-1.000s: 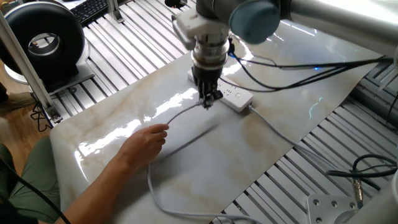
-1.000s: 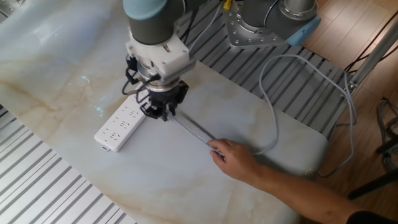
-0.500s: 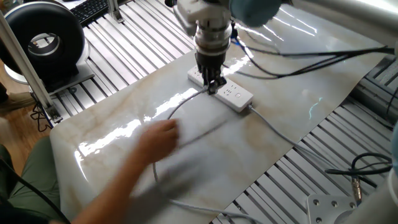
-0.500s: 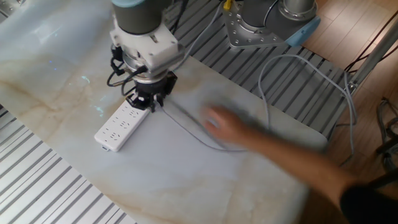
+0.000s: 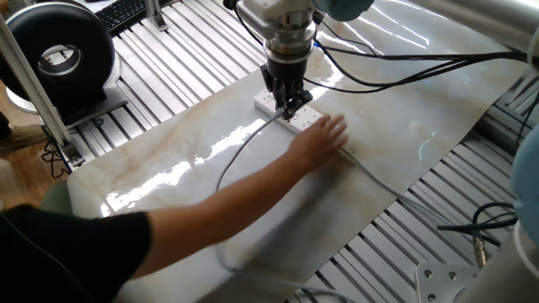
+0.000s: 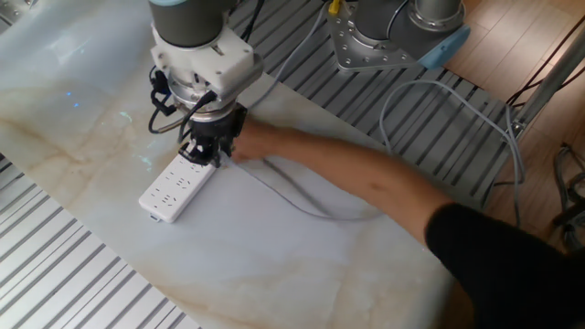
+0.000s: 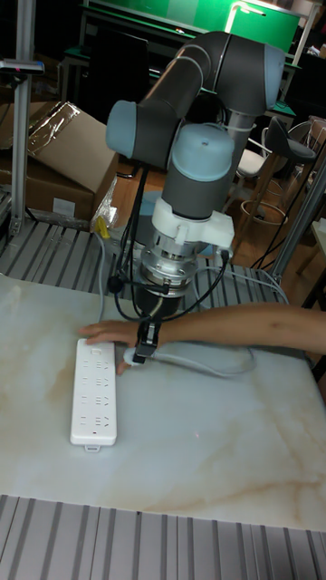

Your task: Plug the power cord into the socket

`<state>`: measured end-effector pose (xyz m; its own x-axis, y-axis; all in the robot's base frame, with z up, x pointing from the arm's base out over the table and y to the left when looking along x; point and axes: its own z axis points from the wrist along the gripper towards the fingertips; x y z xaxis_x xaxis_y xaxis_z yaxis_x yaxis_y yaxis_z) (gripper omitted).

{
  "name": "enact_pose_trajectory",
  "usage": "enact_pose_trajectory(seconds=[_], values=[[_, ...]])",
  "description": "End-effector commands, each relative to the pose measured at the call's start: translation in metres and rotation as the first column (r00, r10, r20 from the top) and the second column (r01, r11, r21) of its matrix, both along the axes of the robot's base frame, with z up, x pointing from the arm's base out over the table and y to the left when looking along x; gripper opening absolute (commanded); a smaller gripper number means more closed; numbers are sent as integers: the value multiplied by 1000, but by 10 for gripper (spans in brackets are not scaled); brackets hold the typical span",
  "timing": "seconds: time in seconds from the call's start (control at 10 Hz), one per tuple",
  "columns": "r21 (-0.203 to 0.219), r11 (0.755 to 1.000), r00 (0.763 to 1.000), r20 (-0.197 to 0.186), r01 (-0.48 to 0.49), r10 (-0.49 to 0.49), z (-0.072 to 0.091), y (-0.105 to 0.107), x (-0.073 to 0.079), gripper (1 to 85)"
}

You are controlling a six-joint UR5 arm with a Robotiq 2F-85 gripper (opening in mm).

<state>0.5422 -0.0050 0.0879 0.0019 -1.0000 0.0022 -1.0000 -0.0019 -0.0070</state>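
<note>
The socket, a white power strip [image 5: 305, 122] [image 6: 172, 190] [image 7: 94, 394], lies flat on the marbled table sheet. My gripper [image 5: 286, 107] [image 6: 203, 152] [image 7: 143, 350] points straight down at the table beside the strip, shut on the small plug of the power cord. The plug hangs beside the strip, well above the table. The light-grey power cord [image 5: 240, 150] [image 6: 302, 205] [image 7: 204, 365] trails from the gripper across the table. A person's hand [image 5: 324, 139] [image 6: 260, 142] [image 7: 107, 333] rests on the strip's end beside my gripper.
The person's arm [image 6: 384, 187] stretches across the table behind the cord. The strip's own grey cable [image 5: 379, 181] runs toward the table edge. Black robot cables [image 5: 404, 80] hang near the arm. A round black device [image 5: 59, 50] stands at the far left.
My gripper has carried the plug up and closer to the strip, still beside it. The person's hand has left the cord and moved onto the strip.
</note>
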Motion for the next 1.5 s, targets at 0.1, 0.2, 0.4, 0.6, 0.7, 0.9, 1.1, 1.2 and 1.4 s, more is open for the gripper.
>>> enact_pose_trajectory(seconds=[0.1,0.2,0.4,0.6,0.7,0.9,1.1,1.2,1.4], values=[[74,993,995,47,-94,90,-14,12,16,10],[71,993,994,51,-95,92,-14,11,18,10],[59,991,992,50,-123,120,-6,0,17,10],[61,991,992,55,-118,115,-8,-1,18,10],[71,991,992,56,-115,111,-8,0,17,10],[79,989,991,68,-124,119,-11,2,19,10],[105,984,987,81,-144,136,-17,10,20,10],[103,983,985,88,-154,145,-18,10,20,10],[102,981,983,88,-168,159,-19,6,17,10]])
